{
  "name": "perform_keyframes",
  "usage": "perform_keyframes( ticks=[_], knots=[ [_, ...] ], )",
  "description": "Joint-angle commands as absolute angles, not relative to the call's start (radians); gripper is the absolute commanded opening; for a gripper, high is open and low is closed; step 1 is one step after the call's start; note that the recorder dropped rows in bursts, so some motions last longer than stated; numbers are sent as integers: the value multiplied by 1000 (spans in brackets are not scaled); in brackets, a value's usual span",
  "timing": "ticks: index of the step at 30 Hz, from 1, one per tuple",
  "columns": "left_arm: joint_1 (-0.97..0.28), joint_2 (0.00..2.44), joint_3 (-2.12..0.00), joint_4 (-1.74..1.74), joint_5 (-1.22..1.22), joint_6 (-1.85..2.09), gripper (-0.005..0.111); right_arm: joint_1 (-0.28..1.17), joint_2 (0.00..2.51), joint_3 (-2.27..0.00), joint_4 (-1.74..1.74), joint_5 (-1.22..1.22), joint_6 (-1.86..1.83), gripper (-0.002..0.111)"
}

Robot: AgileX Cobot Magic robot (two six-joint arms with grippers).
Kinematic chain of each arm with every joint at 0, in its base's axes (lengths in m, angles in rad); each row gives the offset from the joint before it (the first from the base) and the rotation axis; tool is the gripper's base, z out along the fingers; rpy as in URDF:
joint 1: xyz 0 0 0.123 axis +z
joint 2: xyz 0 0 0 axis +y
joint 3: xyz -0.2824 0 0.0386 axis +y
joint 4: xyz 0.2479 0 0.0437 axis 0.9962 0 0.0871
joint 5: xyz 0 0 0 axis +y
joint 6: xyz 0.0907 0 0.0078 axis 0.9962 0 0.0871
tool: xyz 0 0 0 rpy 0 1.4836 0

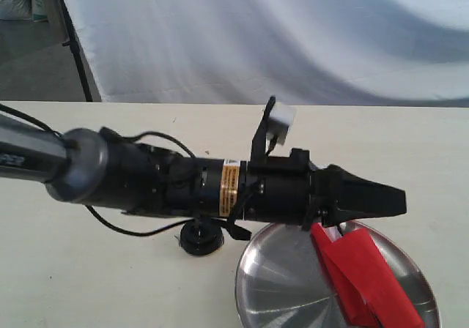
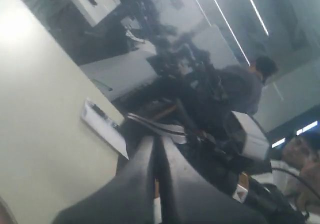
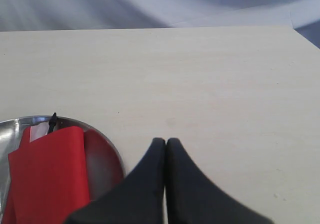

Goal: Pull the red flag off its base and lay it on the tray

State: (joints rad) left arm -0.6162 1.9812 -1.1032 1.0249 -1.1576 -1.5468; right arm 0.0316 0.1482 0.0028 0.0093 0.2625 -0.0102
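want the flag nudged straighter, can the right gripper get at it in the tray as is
Probably yes: the red flag lies in the tray close beside the shut right gripper, with only the tray's rim and table between. The left gripper hangs over the tray, though, and may crowd it.

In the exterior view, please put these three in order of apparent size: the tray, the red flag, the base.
1. tray, largest, even though the picture edge cuts it off
2. red flag, lying in the tray
3. base, clearly smallest
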Motion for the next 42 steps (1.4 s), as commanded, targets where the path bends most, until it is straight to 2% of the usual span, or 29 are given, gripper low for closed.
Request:
perform_keyframes(
  ticks=[1,11,17,21,27,32,42],
  knots=[
    [-606,1834,-1129,1211,-1046,-1513,0,29,144,0,7,253,-13,0],
    [-608,1414,-1073,1681,-364,-1718,0,29,144,0,7,253,-13,0],
    [-608,979,-846,1742,55,-1723,0,29,144,0,7,253,-13,0],
    [-608,706,-546,1742,96,-1723,0,29,144,0,7,253,-13,0],
    [-608,533,-209,1737,153,-1750,0,29,144,0,7,253,-13,0],
    [-608,523,-139,1737,163,-1752,0,29,144,0,7,253,-13,0],
    [-608,523,-138,1743,161,-1750,0,29,144,0,7,253,-13,0]
  ],
)
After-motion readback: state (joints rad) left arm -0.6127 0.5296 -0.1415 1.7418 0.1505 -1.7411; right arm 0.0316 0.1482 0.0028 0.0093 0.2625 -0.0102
